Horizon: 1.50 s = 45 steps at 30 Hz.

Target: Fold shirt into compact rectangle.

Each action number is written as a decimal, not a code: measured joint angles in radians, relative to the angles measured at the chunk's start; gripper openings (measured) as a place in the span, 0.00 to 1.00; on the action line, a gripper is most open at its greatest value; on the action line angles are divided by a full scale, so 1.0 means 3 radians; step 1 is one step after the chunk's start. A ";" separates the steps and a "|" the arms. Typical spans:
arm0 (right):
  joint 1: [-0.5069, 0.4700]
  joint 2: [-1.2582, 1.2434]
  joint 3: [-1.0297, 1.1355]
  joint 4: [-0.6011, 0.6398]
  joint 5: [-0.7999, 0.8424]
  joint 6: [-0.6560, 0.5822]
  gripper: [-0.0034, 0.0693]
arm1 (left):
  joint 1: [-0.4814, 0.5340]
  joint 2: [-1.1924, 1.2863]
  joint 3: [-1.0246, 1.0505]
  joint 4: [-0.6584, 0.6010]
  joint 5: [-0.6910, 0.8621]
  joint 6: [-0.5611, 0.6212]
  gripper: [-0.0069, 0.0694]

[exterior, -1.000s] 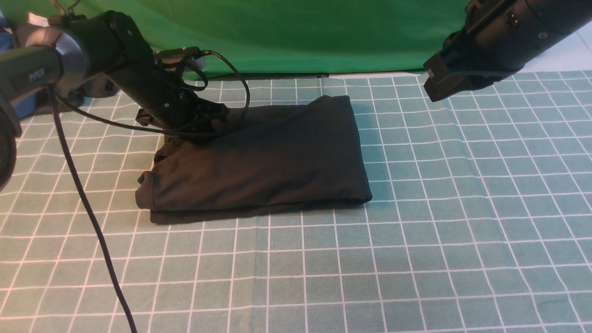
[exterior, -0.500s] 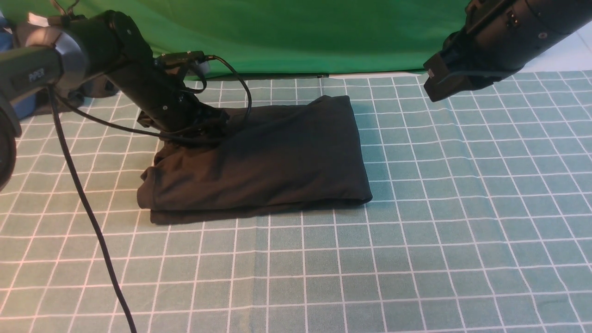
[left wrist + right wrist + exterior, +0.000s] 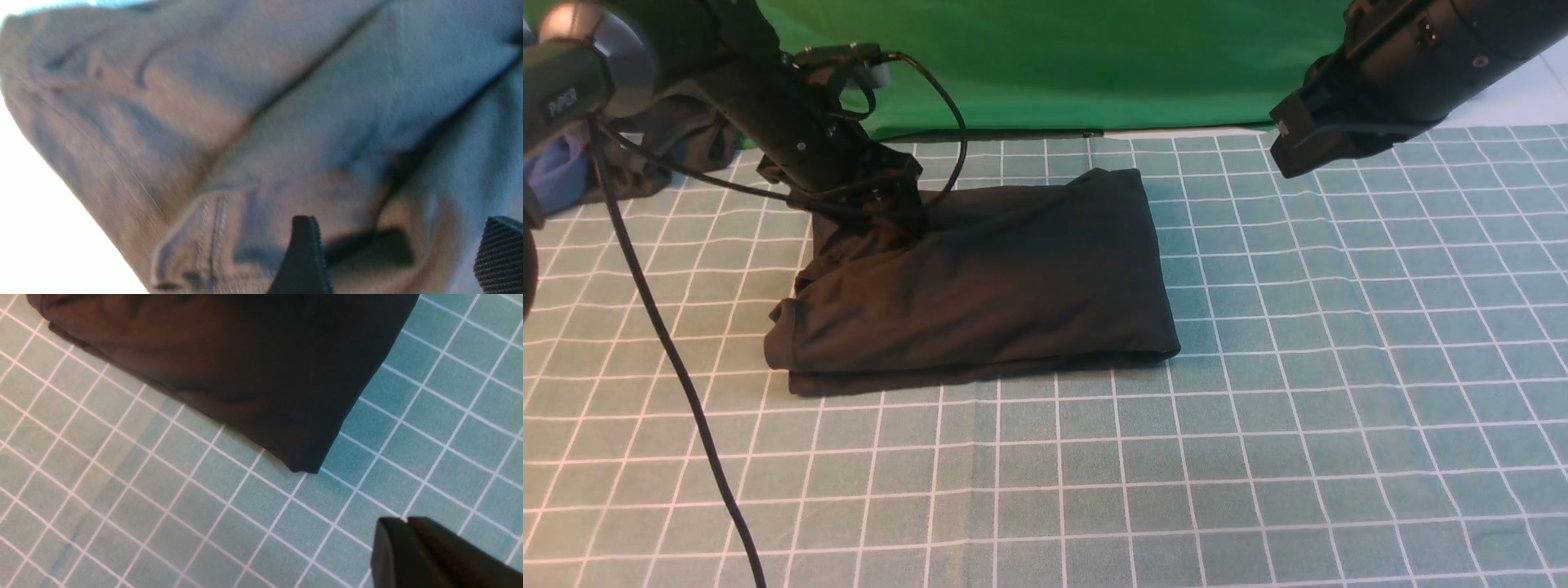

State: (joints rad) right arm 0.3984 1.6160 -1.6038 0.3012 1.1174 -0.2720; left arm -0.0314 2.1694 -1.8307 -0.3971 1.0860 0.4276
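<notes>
The shirt point(image 3: 996, 278) lay left of the tabletop's point(image 3: 1258, 449) middle, already a rough rectangle, only its left edge seemed untidy. The left gripper point(image 3: 402, 249) hung over its far-left corner with fingers apart. The right gripper point(image 3: 408, 526) had its fingers pressed together, holding nothing.

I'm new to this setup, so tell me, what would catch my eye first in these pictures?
A black shirt, folded into a rough rectangle, lies mid-table on the green checked cloth. The left claw, open, is at the shirt's far left corner, where the fabric is bunched. The right claw, shut, hovers raised off to the right, apart from the shirt.
</notes>
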 joint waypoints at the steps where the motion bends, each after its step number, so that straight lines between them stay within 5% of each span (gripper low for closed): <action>1: 0.0000 0.0000 0.0000 0.0000 -0.0004 0.0000 0.09 | 0.0000 0.0019 0.0000 0.0024 0.0069 0.0000 0.71; 12: 0.0000 0.0000 0.0000 0.0000 -0.0007 -0.0003 0.10 | 0.0000 0.0207 -0.0003 0.0050 0.0160 0.0004 0.60; 19: 0.0000 0.0000 0.0000 0.0000 -0.0009 -0.0009 0.10 | -0.0030 0.0210 -0.0003 -0.0046 0.0242 0.0276 0.14; 39: 0.0000 0.0000 0.0000 0.0000 -0.0058 -0.0058 0.10 | -0.0030 -0.0161 -0.0066 0.0441 -0.0267 -0.0019 0.11; 43: 0.0000 0.0000 0.0000 0.0000 -0.0059 -0.0058 0.10 | -0.0030 -0.0102 -0.0066 0.0491 -0.0444 -0.0019 0.15; 45: 0.0000 0.0000 0.0000 0.0000 -0.0078 -0.0058 0.10 | -0.0030 -0.0068 -0.0066 0.0517 -0.0555 -0.0019 0.25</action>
State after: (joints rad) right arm 0.3984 1.6160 -1.6038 0.3012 1.0939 -0.2896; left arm -0.0405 2.1490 -1.8506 -0.2420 0.9194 0.4219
